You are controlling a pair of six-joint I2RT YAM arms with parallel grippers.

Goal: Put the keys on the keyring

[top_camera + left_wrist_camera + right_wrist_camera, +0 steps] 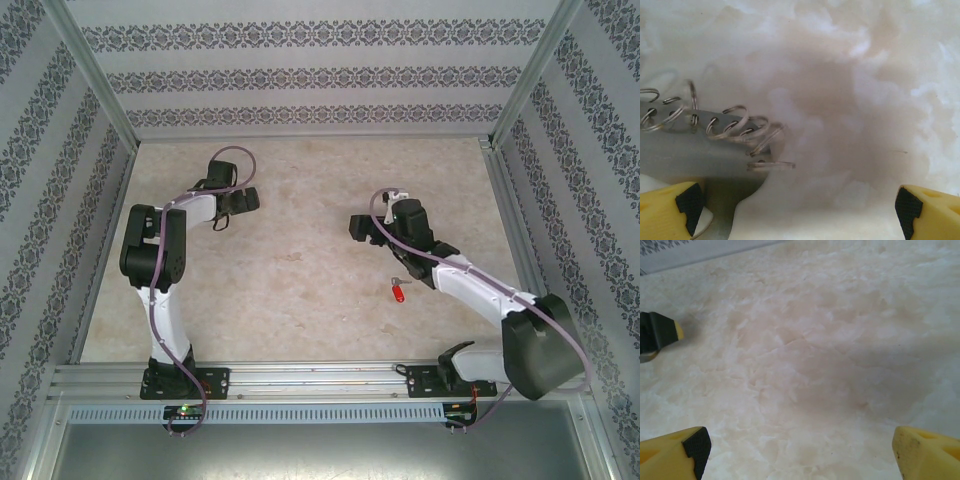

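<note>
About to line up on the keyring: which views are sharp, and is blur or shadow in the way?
Left wrist: the keyring is in focus at left, the table behind it blurred and pale. Right wrist: table sharp, a broad soft shadow on the right. Top external: evenly lit, the key small but clear.

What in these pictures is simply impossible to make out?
Left wrist view: the keyring is cut off by the left edge; its full shape is unclear.
Top view: the key is tiny; its red head shows, but its blade is too small to read.
Right wrist view: a dark-and-yellow piece is cut off by the left edge; the rest of the left gripper can't be seen.
</note>
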